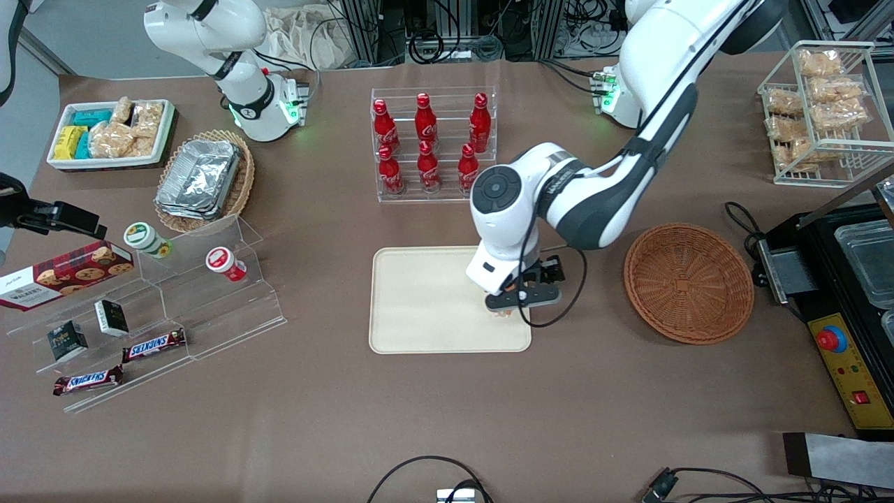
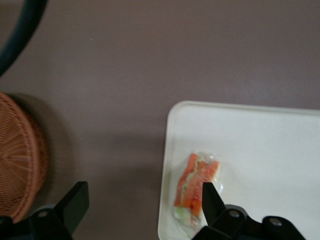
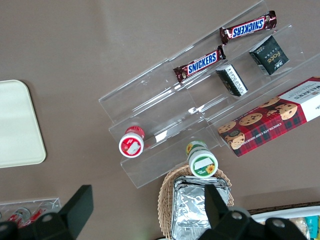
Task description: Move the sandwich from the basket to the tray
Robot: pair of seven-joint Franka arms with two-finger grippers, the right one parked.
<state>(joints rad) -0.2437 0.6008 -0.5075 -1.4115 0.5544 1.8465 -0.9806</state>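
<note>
The clear-wrapped sandwich [image 2: 196, 187], with orange-red and green filling showing, lies on the cream tray [image 2: 260, 150] close to the tray's edge nearest the basket. My left gripper [image 2: 143, 190] hangs open just above it. One black finger [image 2: 210, 200] is over the sandwich and the other over the bare table beside the tray. In the front view the gripper [image 1: 513, 307] covers most of the sandwich [image 1: 501, 312] at that end of the tray [image 1: 433, 300]. The reddish-brown wicker basket [image 1: 688, 283] stands beside the tray, toward the working arm's end, with nothing in it.
A clear rack of red cola bottles [image 1: 433, 143] stands farther from the front camera than the tray. A black cable [image 1: 562, 307] loops beside the gripper. A machine with a red button [image 1: 831, 339] sits past the basket. An acrylic snack stand [image 1: 174, 307] is toward the parked arm's end.
</note>
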